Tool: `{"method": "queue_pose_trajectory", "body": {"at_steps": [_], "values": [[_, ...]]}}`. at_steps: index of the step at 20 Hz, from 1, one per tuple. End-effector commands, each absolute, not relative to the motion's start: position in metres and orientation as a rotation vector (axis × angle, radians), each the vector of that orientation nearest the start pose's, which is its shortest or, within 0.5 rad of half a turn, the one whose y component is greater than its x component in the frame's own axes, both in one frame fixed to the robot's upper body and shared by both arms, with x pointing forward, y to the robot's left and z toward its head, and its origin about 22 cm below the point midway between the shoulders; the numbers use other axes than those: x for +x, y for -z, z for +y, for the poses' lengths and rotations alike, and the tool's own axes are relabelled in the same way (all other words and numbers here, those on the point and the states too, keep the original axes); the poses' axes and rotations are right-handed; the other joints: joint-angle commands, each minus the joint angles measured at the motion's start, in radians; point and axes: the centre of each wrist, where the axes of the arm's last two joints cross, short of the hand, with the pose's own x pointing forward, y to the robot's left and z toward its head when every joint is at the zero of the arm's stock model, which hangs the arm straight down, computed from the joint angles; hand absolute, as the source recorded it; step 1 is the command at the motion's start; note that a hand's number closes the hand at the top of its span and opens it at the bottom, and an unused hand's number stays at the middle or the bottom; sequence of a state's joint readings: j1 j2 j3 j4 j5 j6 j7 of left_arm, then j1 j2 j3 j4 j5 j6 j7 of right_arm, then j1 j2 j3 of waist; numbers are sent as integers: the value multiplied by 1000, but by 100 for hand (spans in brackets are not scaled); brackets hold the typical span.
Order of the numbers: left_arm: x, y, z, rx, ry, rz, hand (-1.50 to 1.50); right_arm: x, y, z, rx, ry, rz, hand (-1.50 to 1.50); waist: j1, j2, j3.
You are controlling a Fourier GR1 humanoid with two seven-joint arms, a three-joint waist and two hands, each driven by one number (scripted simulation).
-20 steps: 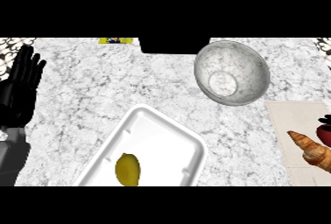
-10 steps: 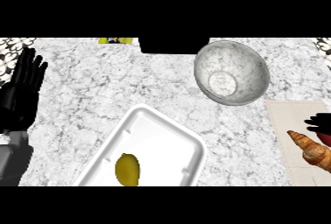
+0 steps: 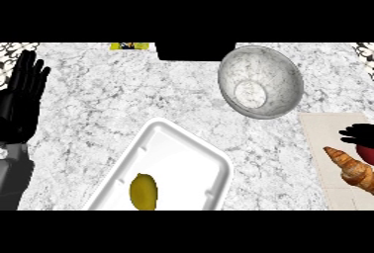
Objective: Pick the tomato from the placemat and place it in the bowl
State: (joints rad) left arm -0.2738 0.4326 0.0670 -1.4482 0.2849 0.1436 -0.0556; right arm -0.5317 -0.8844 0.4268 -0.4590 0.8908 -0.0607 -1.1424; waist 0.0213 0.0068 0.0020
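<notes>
Head view shows my right hand (image 3: 358, 133) at the far right edge, on the placemat (image 3: 325, 128), its black fingers curled over the red tomato (image 3: 367, 152). I think it is closing to grab it. A croissant (image 3: 350, 167) lies just beside the tomato, so I must not bump it. The bowl (image 3: 260, 82) waits near the mat. My left hand (image 3: 22, 101) rests open at the left edge, out of the way.

The marble counter (image 3: 110, 99) bears a bowl (image 3: 261, 81), a white tray (image 3: 182, 163) (lower middle) and a placemat (image 3: 329, 163).
</notes>
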Motion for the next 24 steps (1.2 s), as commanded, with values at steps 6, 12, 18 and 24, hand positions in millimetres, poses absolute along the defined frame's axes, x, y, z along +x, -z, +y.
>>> {"method": "queue_pose_trajectory", "body": {"at_steps": [6,12,18,24], "values": [[298,-83,316,185,-21,-1782,0,302,-27,-488,-238,-2031,-1401,150,7,1,2],[302,-92,324,223,-20,-1790,0,299,-24,-489,-223,-2054,-1433,150,1,0,1],[295,-84,343,296,-79,-1766,0,215,-27,-567,-805,-1232,-923,150,-97,-15,-3],[292,-77,344,290,-64,-1760,0,175,-28,-590,-1042,-849,-722,150,-69,-16,-8]]}}
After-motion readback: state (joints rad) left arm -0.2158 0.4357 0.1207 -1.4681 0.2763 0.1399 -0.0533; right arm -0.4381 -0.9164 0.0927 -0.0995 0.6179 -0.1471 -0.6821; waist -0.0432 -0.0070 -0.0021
